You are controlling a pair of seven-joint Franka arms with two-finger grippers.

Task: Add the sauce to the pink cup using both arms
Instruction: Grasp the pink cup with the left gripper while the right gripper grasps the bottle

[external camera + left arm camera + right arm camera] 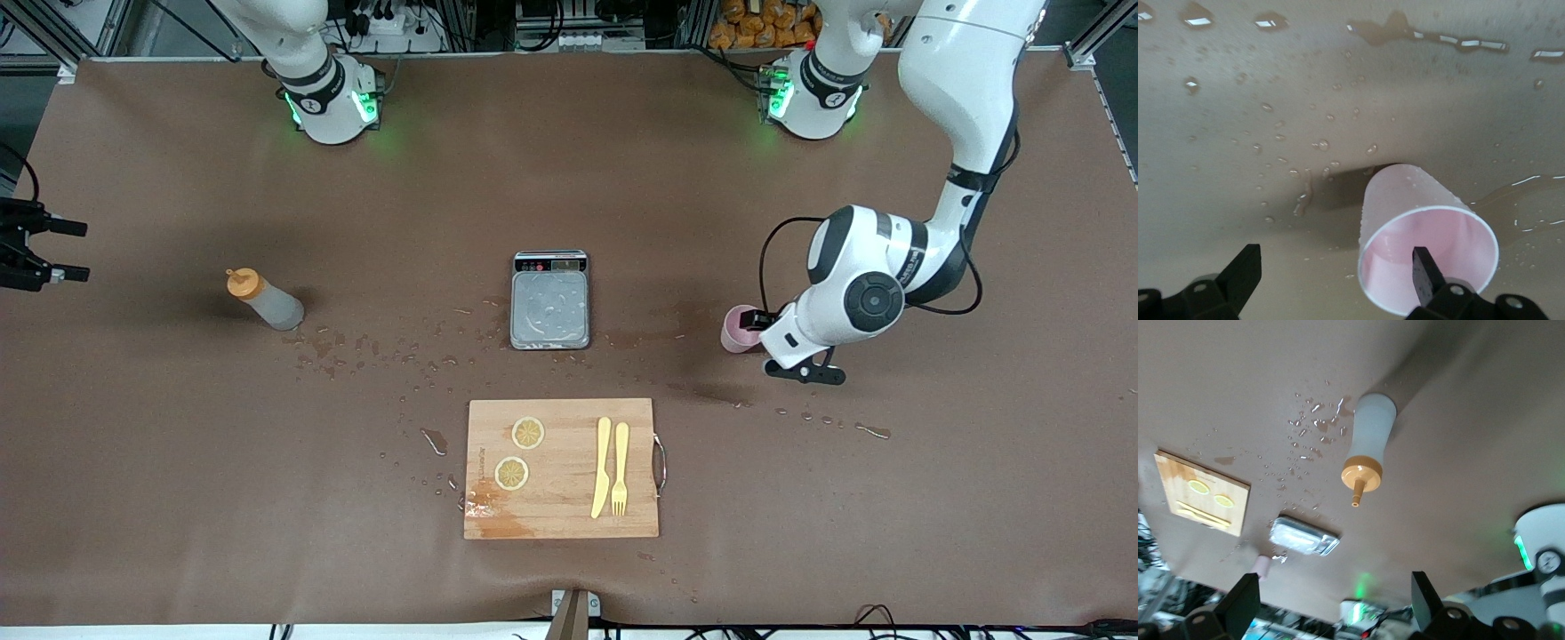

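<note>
So the small pale pink plastic cup (739, 328) stands upright on the brown worktop (178, 462), level with the grey digital kitchen scale (550, 300) and off toward the left arm's end from it. The left gripper (1338, 277) is right down at that cup with its jaws spread wide: one finger (1425, 270) reaches over the rim into the cup's mouth and the other one hangs out in the open beside it, so nothing is clamped.

The translucent whitish squeeze bottle with the orange nozzle cap (264, 300) stands upright too, also level with the scale, but well apart from it toward the right arm's end. The right gripper (1335, 603) hangs up in the air out past the bottle at that end of the worktop, jaws wide open and holding nothing.

Nearer the front camera than the scale lies a wooden cutting board (562, 468) carrying two lemon slices (528, 433), a yellow plastic knife (602, 468) and a yellow plastic fork (620, 468). Water droplets (373, 351) are spattered over the worktop between the bottle and the scale.
</note>
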